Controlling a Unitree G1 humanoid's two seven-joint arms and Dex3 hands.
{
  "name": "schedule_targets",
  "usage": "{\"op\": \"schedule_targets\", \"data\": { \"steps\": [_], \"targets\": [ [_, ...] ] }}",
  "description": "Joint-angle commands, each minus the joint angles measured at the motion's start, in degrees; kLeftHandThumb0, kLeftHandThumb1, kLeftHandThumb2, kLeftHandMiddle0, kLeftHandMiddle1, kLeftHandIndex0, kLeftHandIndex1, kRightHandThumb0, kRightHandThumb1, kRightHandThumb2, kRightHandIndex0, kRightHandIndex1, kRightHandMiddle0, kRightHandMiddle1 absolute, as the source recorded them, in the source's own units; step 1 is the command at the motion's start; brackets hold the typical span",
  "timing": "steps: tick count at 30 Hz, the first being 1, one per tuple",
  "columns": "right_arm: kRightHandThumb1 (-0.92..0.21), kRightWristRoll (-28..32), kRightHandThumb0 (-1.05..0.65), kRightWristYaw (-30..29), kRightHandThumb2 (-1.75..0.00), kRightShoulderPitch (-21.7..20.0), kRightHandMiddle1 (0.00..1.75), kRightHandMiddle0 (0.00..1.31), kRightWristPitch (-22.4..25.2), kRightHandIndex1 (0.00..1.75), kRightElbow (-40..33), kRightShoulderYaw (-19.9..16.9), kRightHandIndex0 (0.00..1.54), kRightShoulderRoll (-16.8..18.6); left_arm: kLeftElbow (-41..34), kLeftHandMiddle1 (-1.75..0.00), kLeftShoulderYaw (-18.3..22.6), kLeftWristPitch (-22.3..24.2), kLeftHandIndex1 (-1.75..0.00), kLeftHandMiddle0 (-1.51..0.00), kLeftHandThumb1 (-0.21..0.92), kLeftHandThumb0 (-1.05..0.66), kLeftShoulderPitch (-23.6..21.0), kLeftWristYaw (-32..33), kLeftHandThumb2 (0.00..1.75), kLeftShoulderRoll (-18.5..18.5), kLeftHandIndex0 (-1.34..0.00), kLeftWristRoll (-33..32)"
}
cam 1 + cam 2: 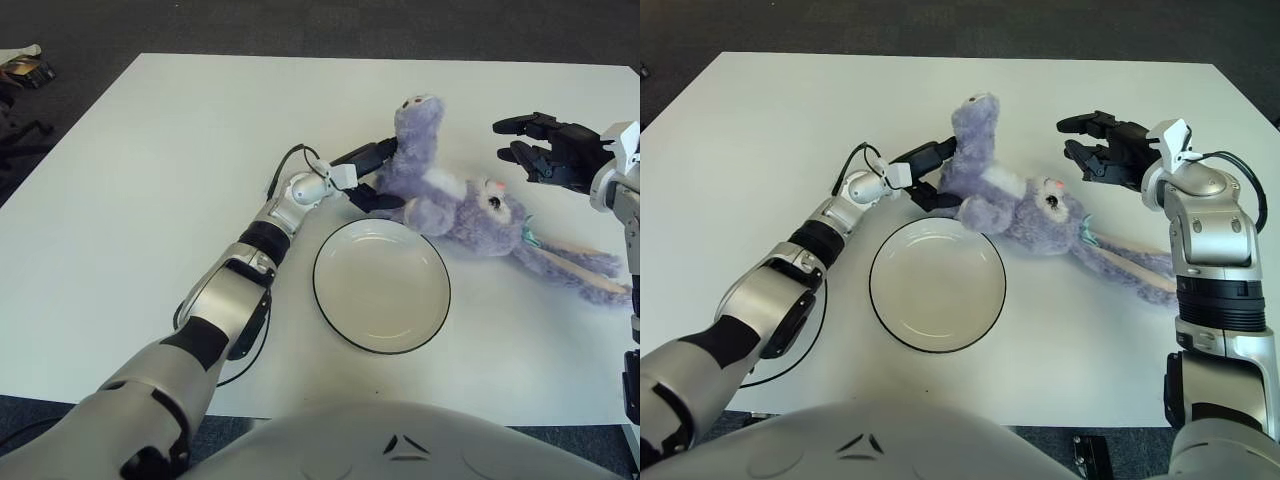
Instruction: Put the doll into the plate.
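Nearest the robot, a little toward the near edge of the white worktop [120, 180], sits the plate [381, 286], with nothing in it. Just beyond its far rim lies the doll [450, 195], a purple plush rabbit stretched toward the right edge, long ears trailing that way and one leg sticking up toward the far edge; one arm of it seems to reach the plate's far rim, but none of the body is inside. The step in hand looks like the grasp and carry: the left hand [366, 176] reaches across from the near left, its arm stretched long and low over the worktop, and its dark fingers [372, 154] are closing around the doll's lower body beside the raised leg. The next move would call for lifting or dragging the doll back toward the near edge until the body clears the rim, then letting go over the middle of the plate; the trailing ears may hang out unless gathered in. Farther off, near the right edge, the right hand [1102, 147] hovers beyond the doll's head, fingers spread and holding nothing, wrist bent inward.
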Motion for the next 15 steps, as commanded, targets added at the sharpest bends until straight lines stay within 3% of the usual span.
{"op": "schedule_targets", "data": {
  "steps": [1, 6, 7, 11, 15],
  "targets": [
    [-0.73, 0.3, -0.45, 0.1, -0.85, 0.6, 0.81, 0.0, 0.2, 0.37, -0.7, -0.5, 0.09, -0.3, 0.8, -0.88, -1.1, 0.2, -1.34, -0.03, 0.71, -0.77, -0.7, -1.4, 0.72, 0.1, -0.45, 1.4],
    [-0.74, 0.4, -0.45, 0.0, -0.85, 0.7, 0.82, 0.0, 0.5, 0.37, -1.0, -0.6, 0.1, -0.2, 0.8, -0.94, -2.1, 0.2, -1.34, -0.04, 0.67, -0.73, -1.4, -1.4, 0.77, 0.1, -0.46, 2.3],
    [-0.74, 0.4, -0.45, 0.0, -0.85, 0.7, 0.82, 0.0, 0.6, 0.37, -1.1, -0.6, 0.1, -0.2, 0.8, -0.96, -2.2, 0.2, -1.41, -0.05, 0.66, -0.61, -1.5, -1.4, 0.76, 0.1, -0.48, 2.4],
    [-0.74, 0.4, -0.46, -0.1, -0.84, 0.8, 0.83, 0.0, 0.7, 0.37, -1.1, -0.7, 0.1, -0.2, 0.9, -1.05, -2.6, 0.2, -1.52, -0.05, 0.62, -0.46, -1.7, -1.2, 0.79, 0.0, -0.51, 2.7],
    [-0.73, 0.5, -0.46, -0.2, -0.84, 0.7, 0.84, 0.0, 0.8, 0.37, -1.1, -0.8, 0.1, -0.1, 0.8, -1.15, -3.2, 0.1, -1.58, -0.06, 0.51, -0.44, -1.9, -0.9, 0.95, 0.1, -0.56, 3.4]
  ]
}}
